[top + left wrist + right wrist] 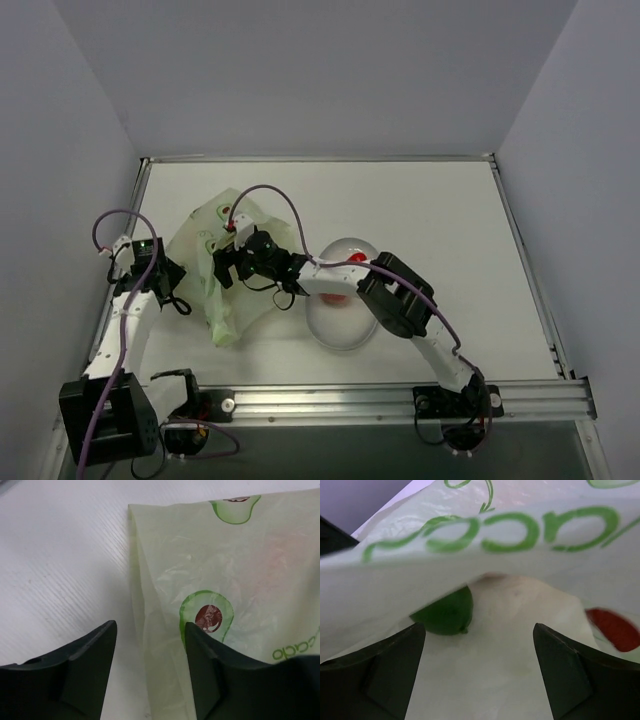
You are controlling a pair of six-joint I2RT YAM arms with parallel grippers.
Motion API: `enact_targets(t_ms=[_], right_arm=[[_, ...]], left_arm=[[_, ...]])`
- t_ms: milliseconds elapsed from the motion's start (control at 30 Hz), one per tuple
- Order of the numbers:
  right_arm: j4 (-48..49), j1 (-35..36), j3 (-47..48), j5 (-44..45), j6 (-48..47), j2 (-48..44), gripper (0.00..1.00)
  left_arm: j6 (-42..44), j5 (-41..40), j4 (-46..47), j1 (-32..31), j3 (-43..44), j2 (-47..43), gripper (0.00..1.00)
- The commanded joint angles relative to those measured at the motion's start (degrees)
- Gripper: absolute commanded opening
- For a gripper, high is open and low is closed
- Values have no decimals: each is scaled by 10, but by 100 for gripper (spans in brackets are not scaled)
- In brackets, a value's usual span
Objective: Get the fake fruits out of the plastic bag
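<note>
The pale green plastic bag [212, 290] with avocado prints lies at the table's left. My right gripper [226, 262] is open and reaches into the bag's mouth. In the right wrist view its jaws [480, 630] stand wide apart under the lifted top layer [485, 545], and a green ball [445, 612] lies just ahead near the left finger, untouched. My left gripper [176, 274] is open at the bag's left edge. In the left wrist view [150, 625] the bag's folded edge [150, 645] runs between the jaws. A red fruit [352, 260] lies in the clear dish.
The clear oval dish [345, 343] stands right of the bag, under my right forearm, with something pinkish [335, 298] in it beside the red fruit. A red patch [612, 627] shows through the bag at the right. Grey walls enclose the table.
</note>
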Motion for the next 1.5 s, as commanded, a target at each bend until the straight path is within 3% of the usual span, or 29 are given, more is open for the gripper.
enact_targets(t_ms=[0, 200, 400, 700, 867, 1000, 1300, 1467], right_arm=[[-55, -2, 76, -52, -45, 38, 86], [-70, 2, 134, -91, -50, 81, 92], [-68, 6, 148, -122, -50, 101, 92], [-99, 7, 227, -113, -63, 164, 92], [-109, 9, 212, -100, -72, 144, 67], [-7, 12, 49, -52, -58, 53, 43], [-8, 19, -79, 43, -50, -113, 42], [-2, 31, -135, 27, -22, -170, 42]], left_arm=[[-22, 15, 69, 5, 7, 23, 48], [-31, 2, 122, 8, 5, 107, 40], [-30, 27, 156, 7, 17, 188, 3], [-24, 87, 203, 2, -8, 223, 2], [-28, 115, 226, 0, -4, 215, 2], [-28, 119, 227, 0, 6, 201, 2], [-14, 121, 194, 2, 53, 189, 2], [-2, 128, 178, 3, 60, 166, 2]])
